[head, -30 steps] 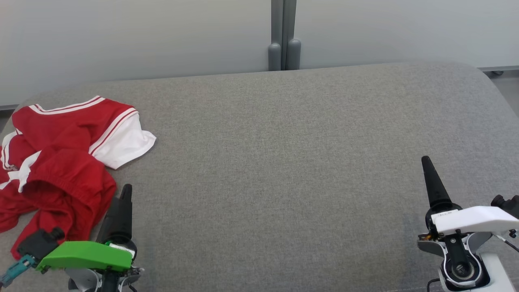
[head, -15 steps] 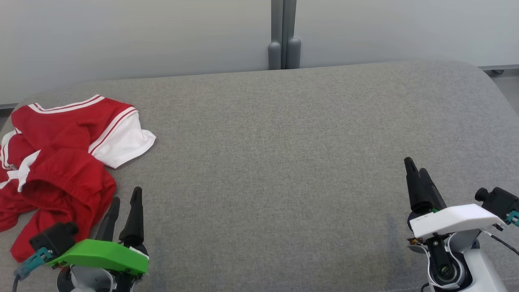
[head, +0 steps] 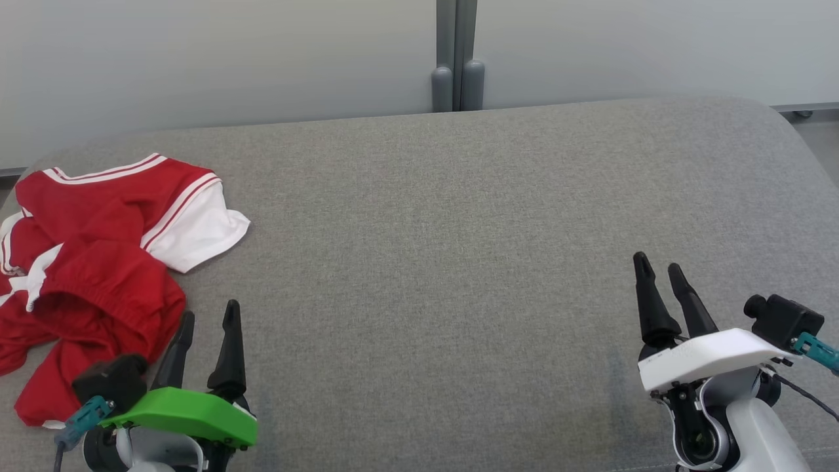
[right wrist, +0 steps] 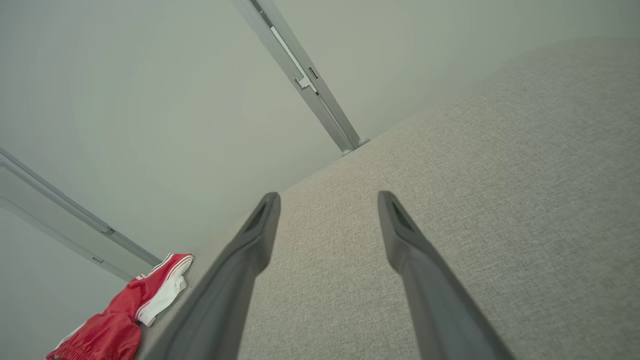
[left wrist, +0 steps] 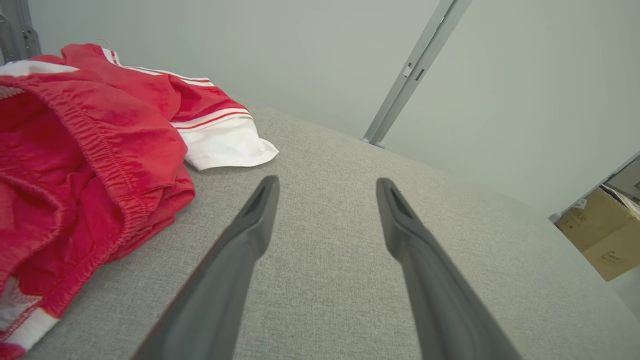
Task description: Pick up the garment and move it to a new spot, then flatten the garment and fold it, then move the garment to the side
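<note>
Loosely crumpled, the red shorts (head: 92, 262) are lying just left of the left claw (head: 210, 310), whose two fingers (head: 229, 347) are standing apart above the grey cushion (head: 432, 229). Well off to its right, the right claw (head: 657, 262) is also holding its fingers apart, gripping nothing.

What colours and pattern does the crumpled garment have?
Red with white panels and striped trim; the garment shows best in the left wrist view.

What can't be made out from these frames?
Head view: garment runs off the left edge; its full outline is cut off.
Left wrist view: its own bunched folds hide the lower layers.
Left wrist view: cardboard box cut by the right edge; print too small to read.
</note>
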